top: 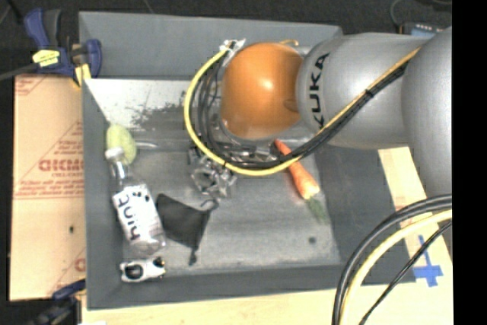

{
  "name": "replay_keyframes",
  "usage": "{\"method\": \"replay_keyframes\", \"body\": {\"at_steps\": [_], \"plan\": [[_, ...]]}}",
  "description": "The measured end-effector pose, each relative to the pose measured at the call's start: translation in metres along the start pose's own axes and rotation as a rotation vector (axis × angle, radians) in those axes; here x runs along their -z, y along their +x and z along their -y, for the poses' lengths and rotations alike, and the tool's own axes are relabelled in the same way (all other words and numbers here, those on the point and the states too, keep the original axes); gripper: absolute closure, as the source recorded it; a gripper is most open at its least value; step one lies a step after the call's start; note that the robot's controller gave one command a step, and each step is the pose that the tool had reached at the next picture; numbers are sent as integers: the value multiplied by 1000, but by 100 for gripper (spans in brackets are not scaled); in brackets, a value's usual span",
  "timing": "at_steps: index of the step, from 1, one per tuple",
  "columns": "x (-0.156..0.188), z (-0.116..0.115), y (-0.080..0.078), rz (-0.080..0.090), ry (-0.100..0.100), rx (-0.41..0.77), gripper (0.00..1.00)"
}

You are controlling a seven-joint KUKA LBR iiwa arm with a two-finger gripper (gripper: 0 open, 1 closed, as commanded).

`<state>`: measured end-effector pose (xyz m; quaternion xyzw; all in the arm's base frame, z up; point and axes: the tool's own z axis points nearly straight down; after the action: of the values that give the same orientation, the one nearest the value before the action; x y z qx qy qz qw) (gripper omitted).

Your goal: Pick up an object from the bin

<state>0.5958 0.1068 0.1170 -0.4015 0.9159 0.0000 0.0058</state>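
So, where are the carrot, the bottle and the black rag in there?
carrot [300, 176], camera view, on its orange body.
bottle [137, 218], camera view, on its white label.
black rag [181, 221], camera view, on its middle.

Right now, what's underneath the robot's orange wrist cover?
The gripper pokes out below the orange cover, above grey bin floor near a black scrap. An orange toy carrot runs under the arm. Whatever lies directly beneath the cover is hidden.
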Motion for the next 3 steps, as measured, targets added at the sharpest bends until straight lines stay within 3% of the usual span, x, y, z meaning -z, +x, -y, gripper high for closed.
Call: {"method": "replay_keyframes", "body": {"at_steps": [1, 2, 3], "plan": [[46, 3, -3, -1, -2, 13, 100], [61, 5, -4, 2, 1, 15, 100], [47, 6, -38, 12, 10, 72, 100]]}}
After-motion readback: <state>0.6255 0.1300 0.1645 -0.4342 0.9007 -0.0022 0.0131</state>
